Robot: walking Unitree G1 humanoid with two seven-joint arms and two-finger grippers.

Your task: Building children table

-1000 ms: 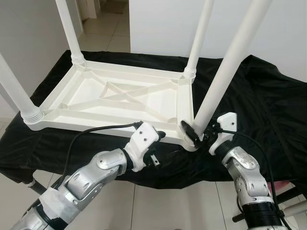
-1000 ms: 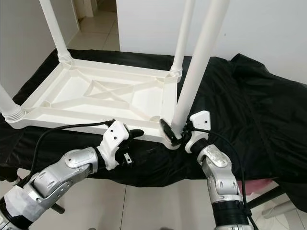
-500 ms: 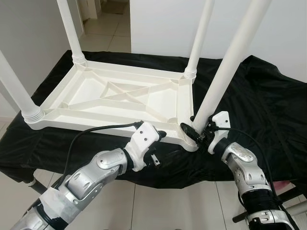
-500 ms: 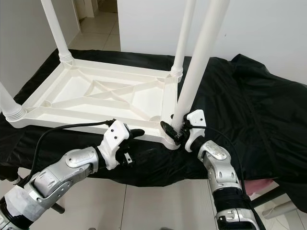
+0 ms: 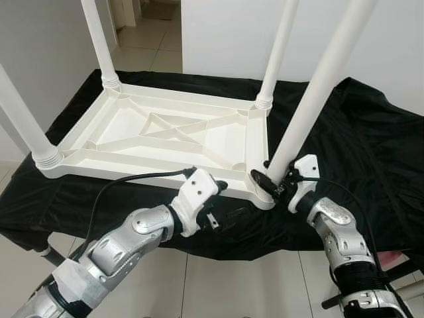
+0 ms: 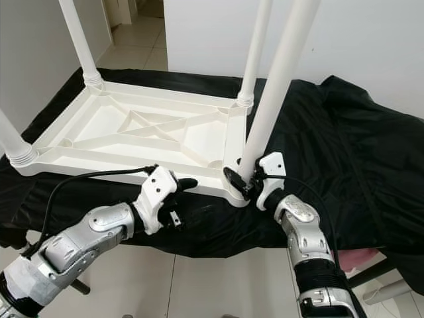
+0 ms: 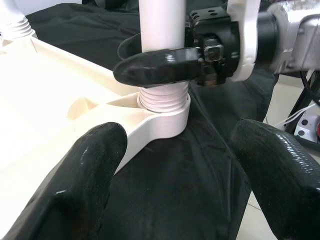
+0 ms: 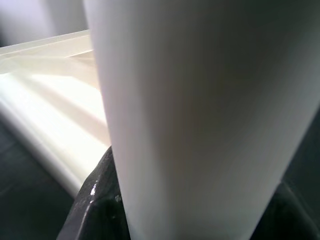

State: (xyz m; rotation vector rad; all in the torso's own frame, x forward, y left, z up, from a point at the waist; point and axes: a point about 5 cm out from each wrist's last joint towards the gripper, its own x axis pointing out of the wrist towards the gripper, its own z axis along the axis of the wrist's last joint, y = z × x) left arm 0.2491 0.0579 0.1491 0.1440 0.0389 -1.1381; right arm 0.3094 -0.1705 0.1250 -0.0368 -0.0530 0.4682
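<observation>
White leg (image 5: 311, 106) inside right claw (image 5: 273, 180).

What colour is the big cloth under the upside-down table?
Black. The draped black cloth under the white plastic table shows best in the left eye view.

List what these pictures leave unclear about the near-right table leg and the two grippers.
- Tops of the table legs: cut off by the upper edge of both eye views.
- How deep the leg's thread sits in the corner socket: hidden inside it.
- Right gripper: its far finger is hidden behind the leg.
- Left gripper: its fingertips are hidden by its own white housing in the eye views.
</observation>
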